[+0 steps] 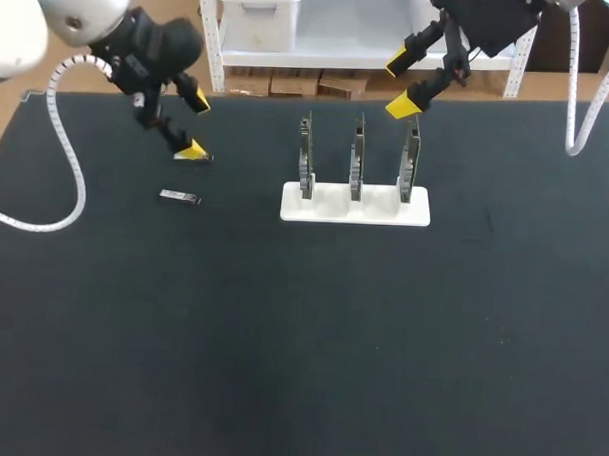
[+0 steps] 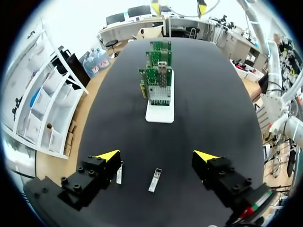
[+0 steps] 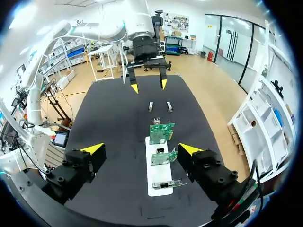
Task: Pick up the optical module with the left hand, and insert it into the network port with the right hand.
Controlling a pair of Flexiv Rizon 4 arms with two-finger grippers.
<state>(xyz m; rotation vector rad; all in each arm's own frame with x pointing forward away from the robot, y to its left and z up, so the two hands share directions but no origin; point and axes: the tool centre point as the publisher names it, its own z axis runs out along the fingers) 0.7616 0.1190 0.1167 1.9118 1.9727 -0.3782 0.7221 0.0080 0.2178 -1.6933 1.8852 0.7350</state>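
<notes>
While hovering over the black table (image 1: 300, 368) with fingers spread wide and nothing held, left gripper (image 1: 197, 123) judged to be at the very first step: pick-up not yet made. Flat on the table, below and between those fingers as seen from the left wrist, the optical module (image 2: 155, 180); a second module (image 2: 119, 172) flat too, just beside one yellow tip (image 2: 108, 155). Next move, most likely: come straight down over the middle piece, set the fingers along its long sides, close gently, lift clear without nudging its neighbour. Likewise wide and empty, right gripper (image 1: 400, 84), held high behind the white stand (image 1: 355, 208) with its three upright circuit cards (image 1: 356, 155), well apart from both modules. Hard to make out, the network port: too small from overhead, only a metal cage on the nearest card (image 2: 159, 93) hinting at it. Facing of either module's plug end: cannot tell.
</notes>
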